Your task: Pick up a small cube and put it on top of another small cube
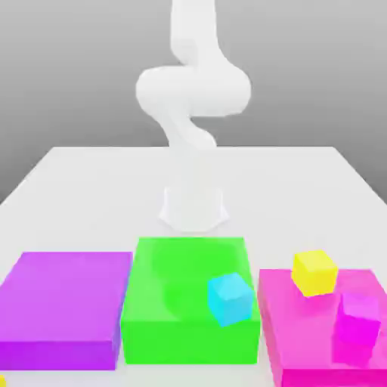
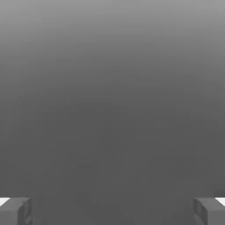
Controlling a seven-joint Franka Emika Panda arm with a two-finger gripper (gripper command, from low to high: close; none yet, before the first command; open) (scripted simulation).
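A small yellow cube (image 1: 314, 272) rests on the back left part of the flat magenta block (image 1: 302, 332), at the exterior view's right. The white arm (image 1: 193, 91) rises upright at the far side of the table, well behind the blocks and away from the cube. In the hand view my gripper (image 2: 112, 211) is open: its two grey fingertips (image 2: 15, 211) stand far apart with nothing between them, and plain grey background lies beyond.
A small cyan cube (image 1: 229, 297) sits on the green flat block (image 1: 174, 302) in the middle. A small magenta cube (image 1: 357, 317) stands on the magenta block. A purple flat block (image 1: 64, 306) lies at the left. A yellow sliver (image 1: 2, 380) shows at the bottom left corner.
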